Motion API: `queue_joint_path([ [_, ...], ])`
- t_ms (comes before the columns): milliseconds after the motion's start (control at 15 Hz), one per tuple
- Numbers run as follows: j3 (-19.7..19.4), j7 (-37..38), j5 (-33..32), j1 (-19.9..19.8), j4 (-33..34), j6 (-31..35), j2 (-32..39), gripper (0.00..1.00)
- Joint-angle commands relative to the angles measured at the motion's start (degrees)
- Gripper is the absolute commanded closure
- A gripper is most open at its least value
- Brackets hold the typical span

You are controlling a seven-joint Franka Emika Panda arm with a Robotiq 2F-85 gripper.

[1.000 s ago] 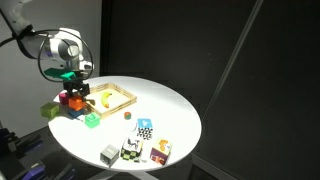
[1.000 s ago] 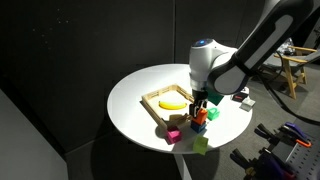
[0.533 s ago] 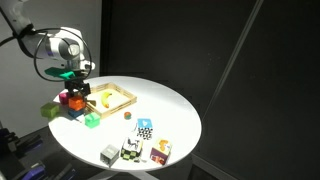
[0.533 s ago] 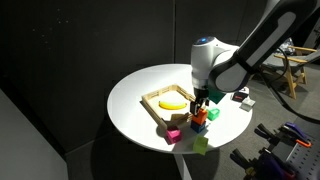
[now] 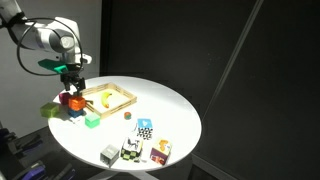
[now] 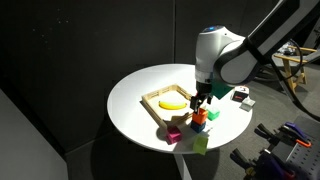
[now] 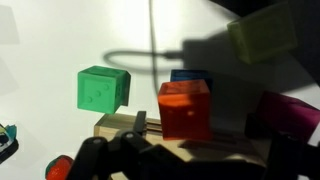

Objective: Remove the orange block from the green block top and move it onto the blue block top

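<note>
Orange block (image 7: 185,110) sits flat on blue block (image 7: 190,75), top face level. Green block (image 7: 103,88) is left of it in wrist view. Claw (image 6: 203,98) is above, spread, empty.

Rounded white arm (image 6: 222,52) — glossy, shaded grey along its links — tipped with a black tool (image 6: 202,100).

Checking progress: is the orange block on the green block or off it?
Off. Wrist view: the green block has a bare top; the orange block stands apart.
</note>
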Motion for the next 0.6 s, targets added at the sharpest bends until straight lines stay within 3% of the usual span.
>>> queue_joint_path([
  [0, 1.3, 0.9, 3.7, -1.6, -3.8, -2.1, -6.8, 0.00],
  [533, 2.1, 7.6, 2.7, -4.8, -8.6, -7.8, -17.9, 0.00],
])
